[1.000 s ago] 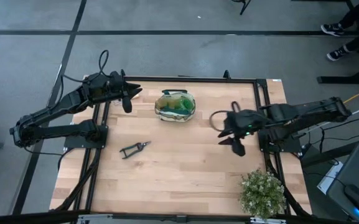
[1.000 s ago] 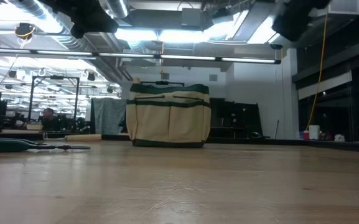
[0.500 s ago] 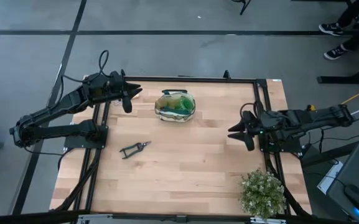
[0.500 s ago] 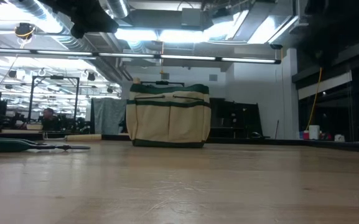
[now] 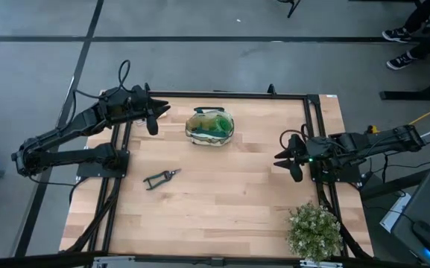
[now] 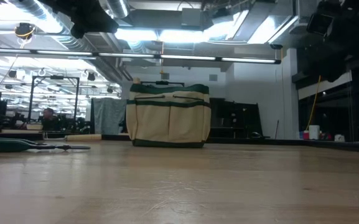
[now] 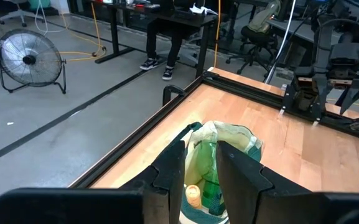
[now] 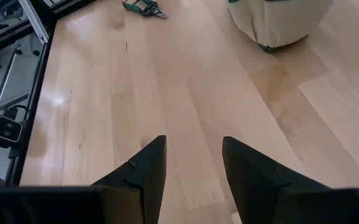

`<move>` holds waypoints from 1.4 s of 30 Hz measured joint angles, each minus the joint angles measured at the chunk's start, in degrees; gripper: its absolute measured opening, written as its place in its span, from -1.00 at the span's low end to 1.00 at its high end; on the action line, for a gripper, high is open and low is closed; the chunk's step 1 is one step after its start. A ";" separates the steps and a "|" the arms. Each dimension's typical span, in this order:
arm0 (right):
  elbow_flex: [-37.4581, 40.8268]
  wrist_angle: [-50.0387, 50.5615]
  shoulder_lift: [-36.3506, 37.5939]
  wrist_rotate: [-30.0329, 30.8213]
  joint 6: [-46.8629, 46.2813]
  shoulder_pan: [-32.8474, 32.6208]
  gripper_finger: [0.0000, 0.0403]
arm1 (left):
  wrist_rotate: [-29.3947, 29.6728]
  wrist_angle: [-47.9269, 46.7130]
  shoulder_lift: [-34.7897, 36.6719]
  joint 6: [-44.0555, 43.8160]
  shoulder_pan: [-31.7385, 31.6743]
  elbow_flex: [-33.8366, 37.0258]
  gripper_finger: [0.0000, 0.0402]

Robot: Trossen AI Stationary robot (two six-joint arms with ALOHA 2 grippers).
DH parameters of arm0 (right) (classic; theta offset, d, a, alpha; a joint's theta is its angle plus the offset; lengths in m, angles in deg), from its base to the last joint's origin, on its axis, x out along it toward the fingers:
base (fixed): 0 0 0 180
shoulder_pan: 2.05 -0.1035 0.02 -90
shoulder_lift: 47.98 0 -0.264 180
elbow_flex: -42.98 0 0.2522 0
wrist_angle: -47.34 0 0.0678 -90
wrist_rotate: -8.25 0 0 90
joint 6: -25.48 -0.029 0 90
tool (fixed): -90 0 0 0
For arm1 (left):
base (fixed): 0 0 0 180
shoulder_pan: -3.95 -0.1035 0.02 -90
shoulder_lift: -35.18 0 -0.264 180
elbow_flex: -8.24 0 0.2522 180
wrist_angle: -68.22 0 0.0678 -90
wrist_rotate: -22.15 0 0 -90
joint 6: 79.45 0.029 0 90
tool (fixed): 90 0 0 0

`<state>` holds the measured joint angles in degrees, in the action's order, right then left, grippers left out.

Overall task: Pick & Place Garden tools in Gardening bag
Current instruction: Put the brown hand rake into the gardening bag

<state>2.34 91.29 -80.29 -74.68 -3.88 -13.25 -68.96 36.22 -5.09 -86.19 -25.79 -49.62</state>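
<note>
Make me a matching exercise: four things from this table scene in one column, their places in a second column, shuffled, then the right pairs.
Things
1. gardening bag
2. pruning shears
3. potted plant
4. right gripper

Places
A. near right corner of the table
B. lying on the wood nearer the left arm
C. far middle of the table
D. raised by the right edge, empty

Pairs: 1-C, 2-B, 3-A, 4-D

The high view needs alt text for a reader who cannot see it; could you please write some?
Seen from above, a cream and green gardening bag stands near the far edge of a wooden table, with black pruning shears lying loose on the wood nearer the left arm. The left gripper hovers open beside the bag, the right gripper open near the table's right edge, and a potted plant stands in the near right corner.
</note>
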 joint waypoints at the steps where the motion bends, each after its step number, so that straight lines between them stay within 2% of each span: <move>1: 0.00 -0.08 -0.03 -0.03 -0.08 0.00 -0.21 | 0.00 0.00 0.00 -0.02 0.00 0.00 -0.57; 6: 0.00 -0.08 -0.11 -0.26 -1.46 -0.20 -0.21 | 0.00 -0.01 0.00 -0.01 0.00 0.00 -0.57; 12: 0.00 -6.01 0.64 -3.02 11.58 -0.98 -0.21 | 0.00 0.00 0.00 -0.02 0.00 0.00 -0.57; 17: 2.58 -10.19 2.68 -2.94 16.37 -0.96 -0.21 | 0.00 -0.02 0.00 -0.02 0.00 0.00 -0.57; 20: 7.75 -17.94 5.72 -2.80 16.61 -0.94 -0.21 | 0.00 -0.02 0.00 -0.02 0.00 0.00 -0.57; 26: 19.84 -40.93 11.51 -2.77 19.75 -0.83 -0.21 | 0.00 0.00 0.00 -0.02 0.00 0.00 -0.57; 29: 23.39 -47.92 13.05 -2.73 21.82 -0.68 -0.21 | 0.00 -0.01 0.00 -0.02 0.00 0.00 -0.57; 33: 26.05 -51.49 14.91 -2.73 24.26 -0.68 -0.21 | 0.00 0.00 0.00 0.00 0.00 0.00 -0.57; 42: 26.38 -45.49 17.46 -0.78 31.11 1.99 -0.21 | 0.00 -0.02 0.00 -0.02 0.00 0.00 -0.57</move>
<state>28.72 45.80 -62.83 -75.46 27.23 -11.26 -68.96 36.21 -5.09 -86.22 -25.79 -49.62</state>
